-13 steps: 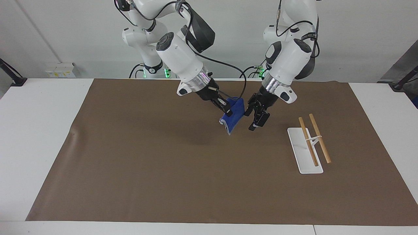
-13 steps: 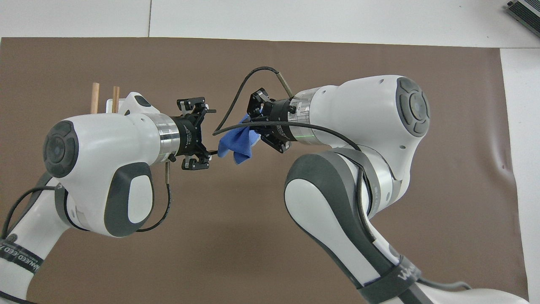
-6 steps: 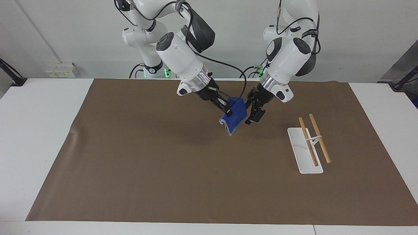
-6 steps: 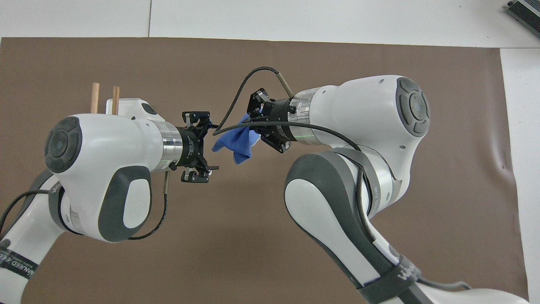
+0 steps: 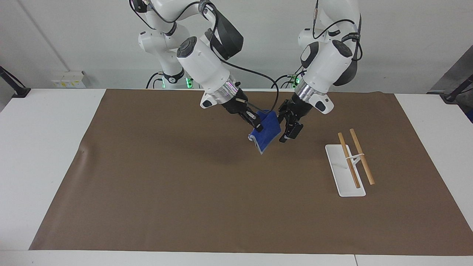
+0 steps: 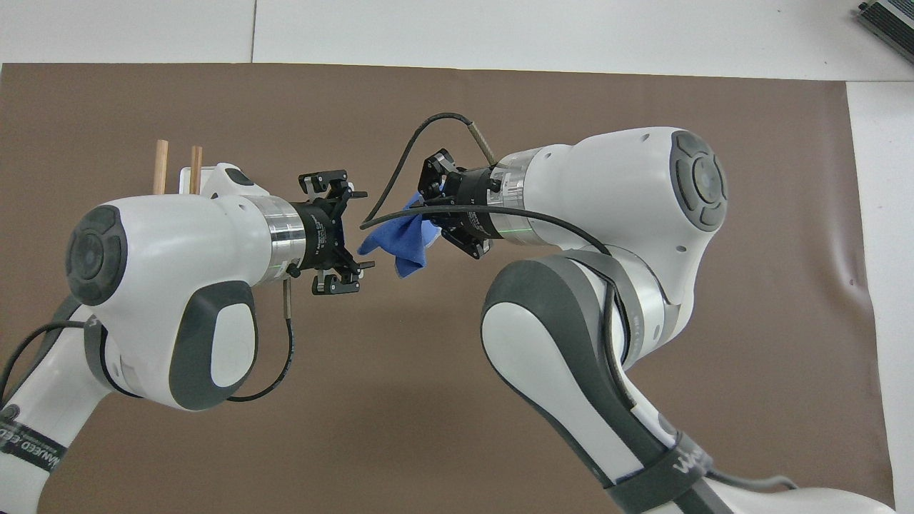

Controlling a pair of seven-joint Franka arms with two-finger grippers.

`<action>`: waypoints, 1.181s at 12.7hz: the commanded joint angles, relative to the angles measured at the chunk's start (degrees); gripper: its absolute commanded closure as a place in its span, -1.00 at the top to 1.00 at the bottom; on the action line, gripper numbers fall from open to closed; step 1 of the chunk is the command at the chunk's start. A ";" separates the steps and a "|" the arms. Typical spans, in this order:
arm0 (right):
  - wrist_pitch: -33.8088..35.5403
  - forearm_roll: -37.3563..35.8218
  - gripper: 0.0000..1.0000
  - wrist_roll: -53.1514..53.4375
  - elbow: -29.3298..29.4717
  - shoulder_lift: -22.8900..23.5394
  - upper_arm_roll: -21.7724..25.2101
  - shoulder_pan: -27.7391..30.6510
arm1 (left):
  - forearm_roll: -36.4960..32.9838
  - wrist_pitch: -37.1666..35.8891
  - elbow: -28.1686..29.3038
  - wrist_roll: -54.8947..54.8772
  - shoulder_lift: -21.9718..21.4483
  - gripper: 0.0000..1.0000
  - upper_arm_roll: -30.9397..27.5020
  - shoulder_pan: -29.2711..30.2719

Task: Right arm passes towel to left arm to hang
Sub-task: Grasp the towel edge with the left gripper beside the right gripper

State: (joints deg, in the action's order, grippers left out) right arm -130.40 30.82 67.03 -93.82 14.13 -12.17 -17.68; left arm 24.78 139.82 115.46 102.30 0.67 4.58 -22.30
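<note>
My right gripper (image 5: 257, 123) is shut on one end of the blue towel (image 5: 266, 133) and holds it up over the middle of the brown mat, with the cloth hanging down from the fingers. My left gripper (image 5: 282, 129) is open and level with the towel, its jaws standing on either side of the towel's free edge. I cannot tell if they touch the cloth. In the overhead view the towel (image 6: 401, 241) hangs between the left gripper (image 6: 363, 230) and the right gripper (image 6: 428, 218).
A white rack base (image 5: 343, 173) with two wooden rods (image 5: 362, 157) stands on the brown mat (image 5: 166, 177) toward the left arm's end of the table. In the overhead view my left arm hides most of it; only the rod tips (image 6: 161, 164) show.
My left gripper has barely moved from its place by the towel's free edge, staying open. The right gripper has held the towel still.
</note>
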 commanded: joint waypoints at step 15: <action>0.84 1.26 -0.93 0.38 0.57 0.28 -0.58 0.72 | 0.98 8.18 1.61 -4.22 0.47 -0.93 -0.54 -2.31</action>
State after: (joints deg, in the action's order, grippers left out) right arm -130.39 30.82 67.03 -93.83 14.16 -12.17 -17.68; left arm 24.77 147.35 115.92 99.65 1.69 4.72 -23.82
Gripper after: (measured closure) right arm 0.921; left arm 0.811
